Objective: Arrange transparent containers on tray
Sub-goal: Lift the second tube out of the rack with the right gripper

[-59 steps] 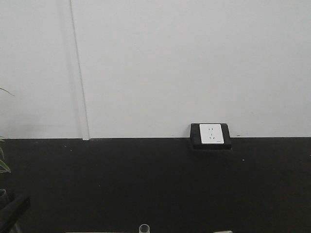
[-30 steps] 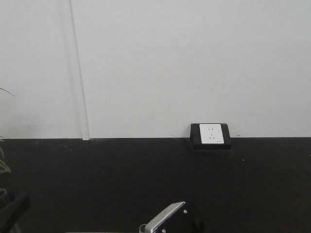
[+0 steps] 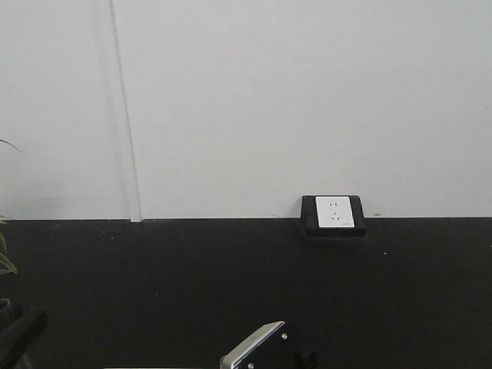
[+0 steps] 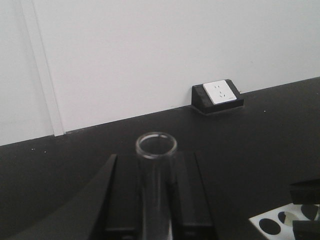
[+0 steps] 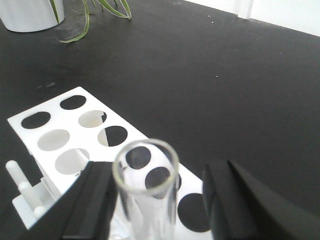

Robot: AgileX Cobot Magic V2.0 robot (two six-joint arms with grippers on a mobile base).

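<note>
Test tubes (image 4: 155,190) (image 5: 145,200), two: in left tool (image 4: 154,156), right tool (image 5: 159,167)

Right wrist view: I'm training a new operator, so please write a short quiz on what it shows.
1. True or false: the right gripper is fully shut and empty.
2. What colour is the holed rack under the test tube?
3. The plant pot appears: A top left; B bottom right; C centre.
Key: 1 false, it is open around the tube; 2 white; 3 A.
</note>
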